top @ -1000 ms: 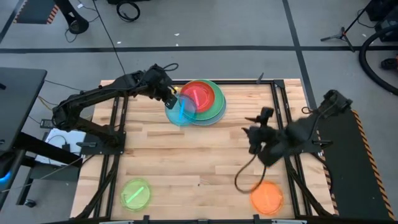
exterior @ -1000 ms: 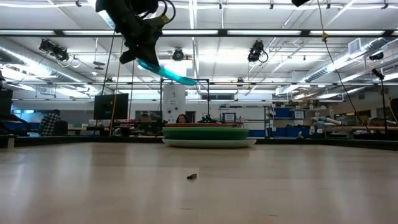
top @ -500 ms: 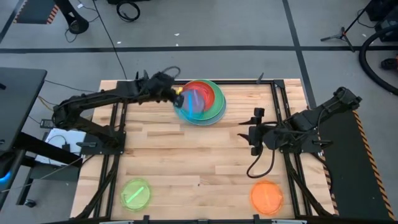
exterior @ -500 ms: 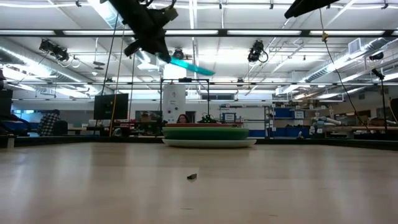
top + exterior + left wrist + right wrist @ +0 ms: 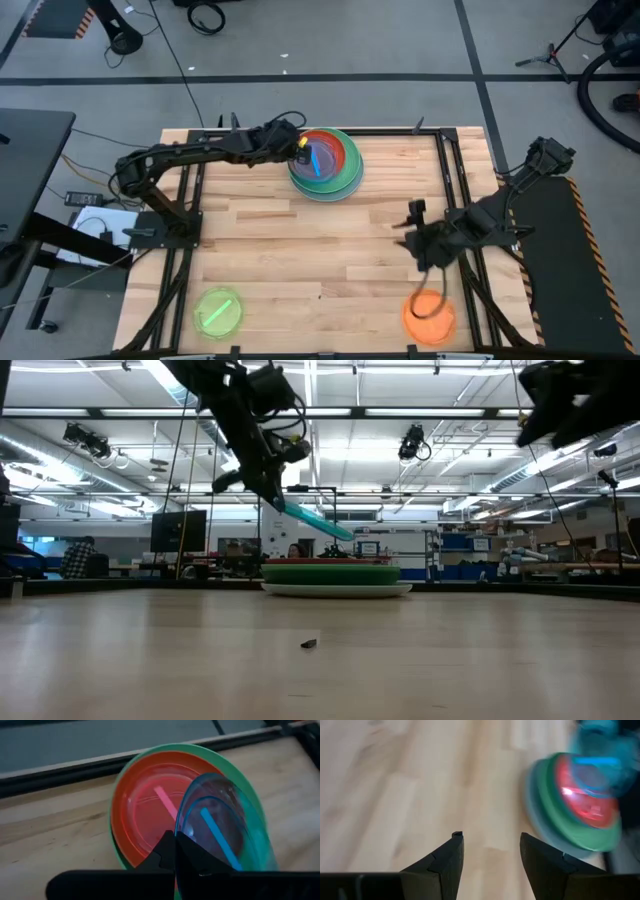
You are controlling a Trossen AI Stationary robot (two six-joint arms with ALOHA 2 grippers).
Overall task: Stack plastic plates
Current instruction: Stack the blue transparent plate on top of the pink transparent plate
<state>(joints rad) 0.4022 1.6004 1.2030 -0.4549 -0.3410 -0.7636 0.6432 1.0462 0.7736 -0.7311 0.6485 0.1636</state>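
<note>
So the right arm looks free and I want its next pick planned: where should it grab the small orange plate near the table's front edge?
Take the orange plate by its rim, on the side nearest the right pincer, coming from above. It lies flat on the table, so only the thin edge offers the open fingers a hold.

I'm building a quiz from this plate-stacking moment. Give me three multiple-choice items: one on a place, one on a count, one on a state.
1. Where is the cyan plate?
A. flat on the table
B. tilted above the stack
C. under the stack

2. How many small plates lie alone near the table's front edge?
A. none
B. two
C. four

3. The right gripper is:
A. open
B. shut on a plate

Answers: 1 B, the left gripper holds it slanted over the pile; 2 B, lime plate and orange plate; 3 A, its fingers stand apart, holding nothing.
</note>
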